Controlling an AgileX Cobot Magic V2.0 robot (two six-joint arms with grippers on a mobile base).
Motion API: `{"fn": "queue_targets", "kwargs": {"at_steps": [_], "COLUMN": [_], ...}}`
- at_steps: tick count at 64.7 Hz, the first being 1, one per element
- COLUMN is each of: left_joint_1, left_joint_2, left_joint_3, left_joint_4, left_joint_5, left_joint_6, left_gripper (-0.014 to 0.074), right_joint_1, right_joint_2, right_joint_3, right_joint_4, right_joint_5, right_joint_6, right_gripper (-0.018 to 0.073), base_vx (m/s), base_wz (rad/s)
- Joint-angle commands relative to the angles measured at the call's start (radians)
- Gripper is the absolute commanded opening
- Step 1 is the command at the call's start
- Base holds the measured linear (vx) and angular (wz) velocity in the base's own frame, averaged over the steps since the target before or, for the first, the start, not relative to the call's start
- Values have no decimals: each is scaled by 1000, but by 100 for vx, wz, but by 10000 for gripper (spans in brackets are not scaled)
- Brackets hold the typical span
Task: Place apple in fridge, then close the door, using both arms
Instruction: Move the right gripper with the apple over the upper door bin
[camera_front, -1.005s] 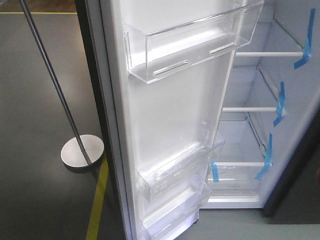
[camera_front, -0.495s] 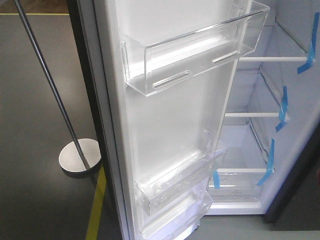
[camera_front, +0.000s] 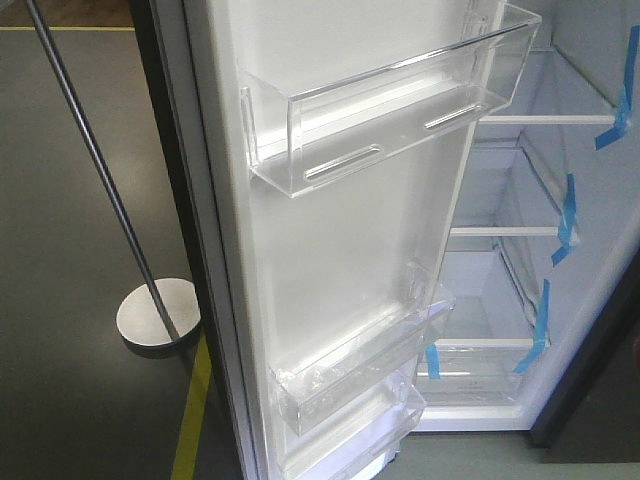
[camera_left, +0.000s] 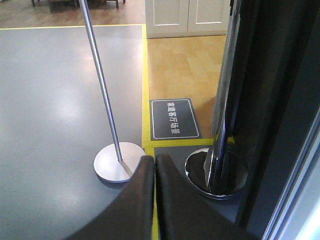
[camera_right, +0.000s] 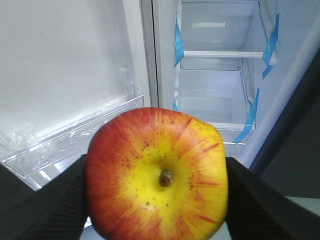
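My right gripper (camera_right: 157, 195) is shut on the apple (camera_right: 157, 175), red with a yellow centre and its stem dimple facing the camera. Behind it stands the open fridge (camera_right: 215, 75), white inside with glass shelves and strips of blue tape. In the front view the door (camera_front: 340, 230) swings wide open, its white inner face and clear bins towards me, and the fridge (camera_front: 520, 290) interior lies to its right. My left gripper (camera_left: 154, 172) is shut on nothing, low over the floor left of the door's dark outer side (camera_left: 280, 100). Neither gripper shows in the front view.
A thin metal pole on a round silver base (camera_front: 157, 313) stands on the grey floor left of the door; the same base (camera_left: 119, 162) shows in the left wrist view. A chrome post with a round foot (camera_left: 216, 172) stands close by the door. Yellow floor tape (camera_front: 195, 405) runs beneath.
The front view has barely shifted, so the door and fridge interior sit almost where they did a second ago. The door stays open.
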Motion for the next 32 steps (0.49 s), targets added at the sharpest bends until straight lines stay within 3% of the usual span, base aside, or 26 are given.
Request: {"fn": "queue_targets", "kwargs": {"at_steps": [1,32], "left_joint_1": [-2,-2], "left_joint_2": [-14,-14], "left_joint_3": [19,19], "left_joint_4": [-4,-4], "left_joint_5": [-70,-70], "left_joint_6": [-1,-1], "left_gripper": [-6,-6], "right_joint_1": [0,0], "right_joint_2": [6,6], "right_joint_3": [-25,-25], "right_joint_4": [4,4], "right_joint_5": [-77,-77], "right_joint_6": [-6,-6], "right_gripper": [195,195], "base_vx": [0,0], "base_wz": [0,0]}}
